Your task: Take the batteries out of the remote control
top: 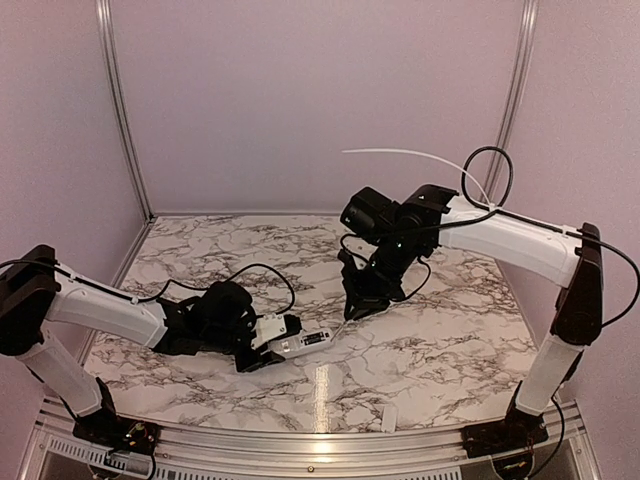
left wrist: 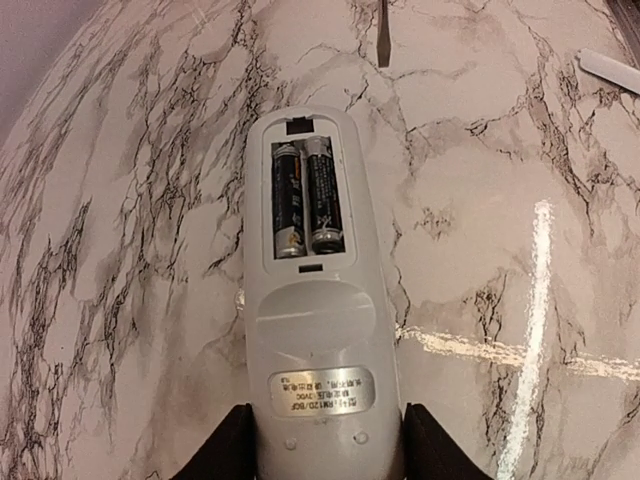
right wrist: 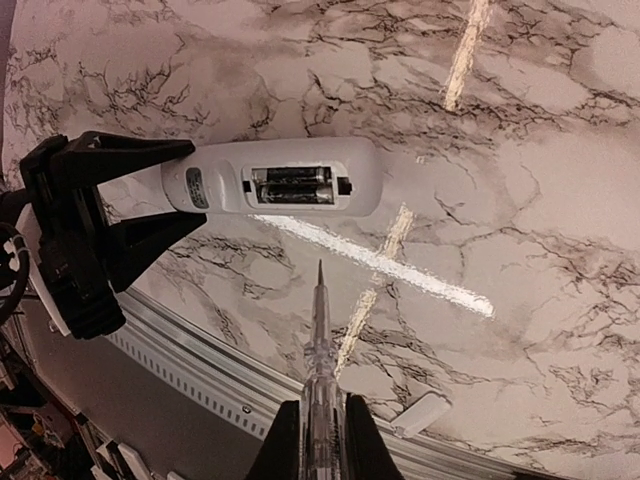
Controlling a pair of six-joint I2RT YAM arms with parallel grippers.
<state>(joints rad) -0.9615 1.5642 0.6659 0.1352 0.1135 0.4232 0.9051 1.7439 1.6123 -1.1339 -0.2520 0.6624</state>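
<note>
Closest to us, by the front edge of the table (top: 440, 340), lies a small flat white piece (top: 389, 418). Nothing is touching it.

A bit farther in, our left gripper (left wrist: 325, 455) is squeezing the bottom end of the remote control (left wrist: 310, 330). One finger is on each side of it. The remote is held up off the table with its back facing up. Its long side points away from the left gripper, toward the middle of the table. The little box in its back is open. The batteries (left wrist: 305, 195) are both in there, side by side, and they lie the same way as the remote.

Farther back, our right gripper (right wrist: 320, 440) is clamped tight on a clear pointed stick (right wrist: 318, 340). The tip points at the remote. The stick comes at the remote from the side, so it crosses the remote's long side. The tip is near the open box but not touching it, and we can see bare table between them.

We think the right arm must bring the tip forward and into the open box to pop a battery out. The left arm just has to hold the remote steady.
</note>
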